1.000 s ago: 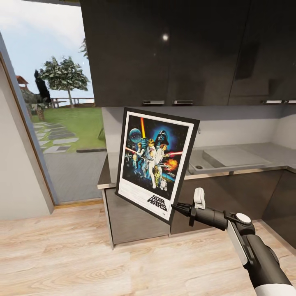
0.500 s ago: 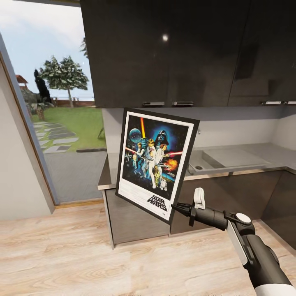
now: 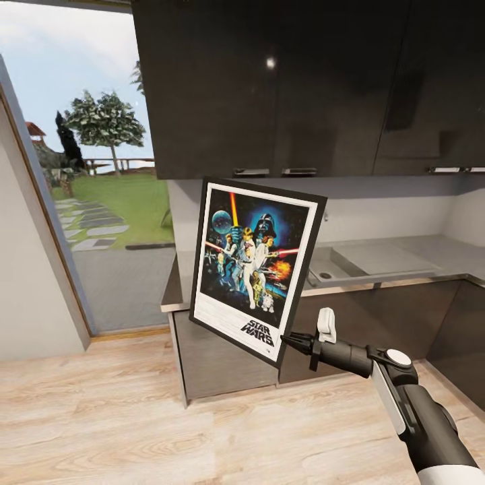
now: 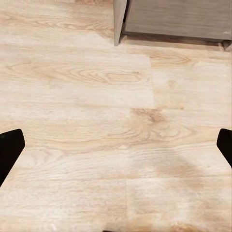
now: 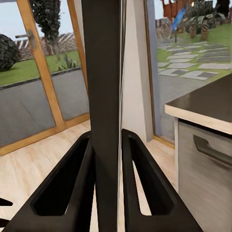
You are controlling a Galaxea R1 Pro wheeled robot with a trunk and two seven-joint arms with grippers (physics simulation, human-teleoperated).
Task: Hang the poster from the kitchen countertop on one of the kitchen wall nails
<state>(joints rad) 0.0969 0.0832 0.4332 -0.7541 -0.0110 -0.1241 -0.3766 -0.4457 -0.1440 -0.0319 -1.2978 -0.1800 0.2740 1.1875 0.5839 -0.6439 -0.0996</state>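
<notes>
Head view: right gripper clamps poster bottom corner; long axis near-vertical, top tilted right, before table; left gripper spread wide, empty.

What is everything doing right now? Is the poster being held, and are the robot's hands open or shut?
poster: lifted off the counter, tilted, pinched at its lower corner.
right gripper: shut on the poster's edge.
left gripper: open, holding nothing, pointing at the wood floor.
kitchen countertop: glossy, poster no longer on it.
upper cabinets: doors closed.

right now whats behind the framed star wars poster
Behind the black-framed Star Wars poster, held by the right gripper: glossy dark countertop and grey cabinet. The counter's covered part can't be seen.
</notes>
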